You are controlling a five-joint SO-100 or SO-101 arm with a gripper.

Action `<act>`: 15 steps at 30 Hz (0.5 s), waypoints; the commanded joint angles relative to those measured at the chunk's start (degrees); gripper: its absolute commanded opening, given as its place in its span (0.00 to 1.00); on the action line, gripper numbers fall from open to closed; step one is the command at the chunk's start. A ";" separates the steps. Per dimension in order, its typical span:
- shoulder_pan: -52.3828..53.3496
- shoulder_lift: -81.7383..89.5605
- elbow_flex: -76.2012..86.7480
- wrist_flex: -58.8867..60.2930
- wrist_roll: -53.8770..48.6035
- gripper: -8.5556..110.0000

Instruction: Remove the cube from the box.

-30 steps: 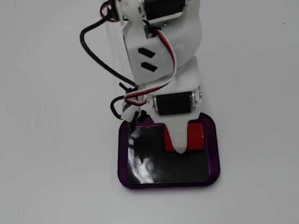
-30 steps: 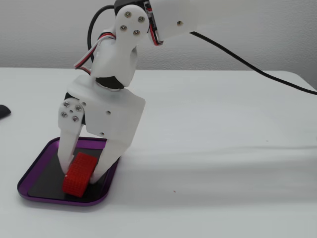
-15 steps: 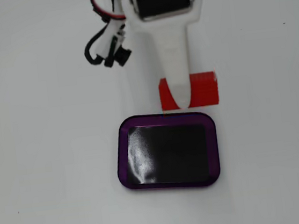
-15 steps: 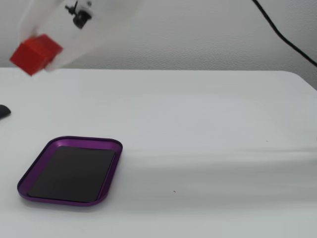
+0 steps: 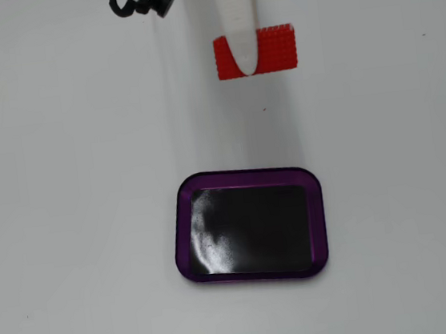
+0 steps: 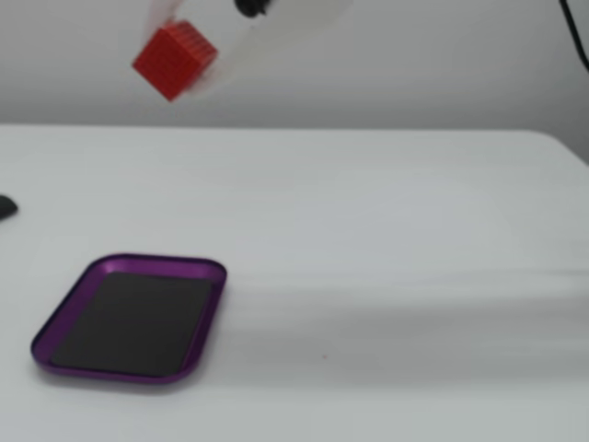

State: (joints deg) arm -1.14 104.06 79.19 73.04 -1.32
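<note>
High above the table, your white gripper (image 5: 247,55) holds the red cube (image 5: 274,49) between its jaws, clear of the empty purple box (image 5: 318,212); lower it gently, well away, before letting go.

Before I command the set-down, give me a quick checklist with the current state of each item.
1. Cube out of the box: ok; it is lifted well above the table in the side fixed view.
2. Box empty: ok; only its black bottom shows in both fixed views.
3. Grip on the cube: ok; the gripper has a white finger across it from above, and it hangs tilted in the air.
4. Grip secure: cannot tell; the contact is blurred.
5. Cube clear of the box rim: ok; in the top fixed view the cube sits apart from the box.
6. Table free for set-down: ok; bare surface near the cube.
</note>
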 commanded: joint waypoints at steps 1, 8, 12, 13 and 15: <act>-0.35 7.12 12.92 -5.10 -2.11 0.07; -0.26 16.44 32.34 -13.62 -2.46 0.07; -0.26 18.19 37.35 -16.79 -2.46 0.07; -0.26 18.19 38.23 -17.67 -2.46 0.07; -0.26 18.11 40.78 -19.60 -2.46 0.07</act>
State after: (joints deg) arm -1.14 119.97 118.21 55.90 -3.43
